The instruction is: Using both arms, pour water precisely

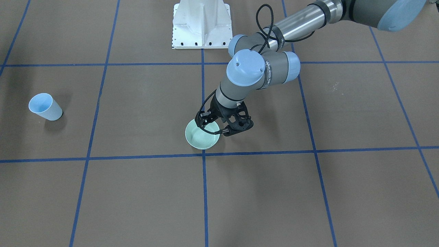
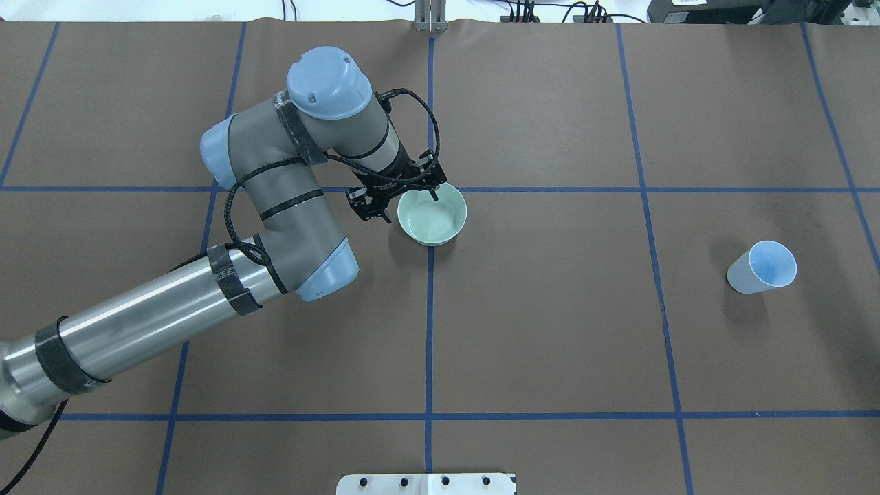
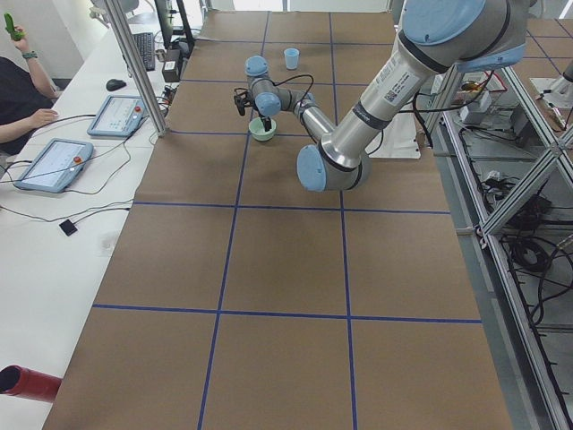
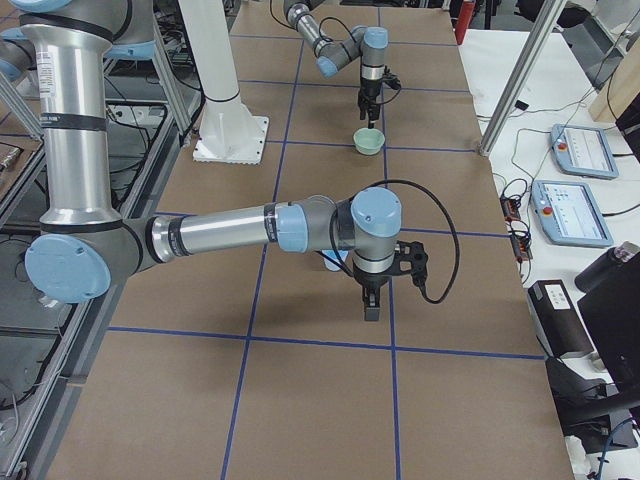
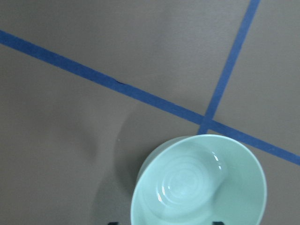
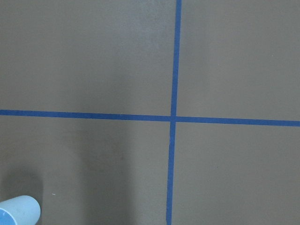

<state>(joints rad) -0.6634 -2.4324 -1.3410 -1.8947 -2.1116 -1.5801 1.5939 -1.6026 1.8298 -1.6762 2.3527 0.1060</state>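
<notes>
A pale green bowl sits at the table's middle, by a crossing of blue tape lines. My left gripper is open and hovers above the bowl's rim, one finger over the bowl and the other beyond it. A light blue cup stands upright far off on my right side. My right gripper points down over the table near the cup, which the arm mostly hides there; the gripper is open. No water can be made out in either vessel.
The white bolted pedestal stands at the robot's edge of the table. Blue tape lines grid the brown surface. A side bench holds tablets, with a person's arm beside them.
</notes>
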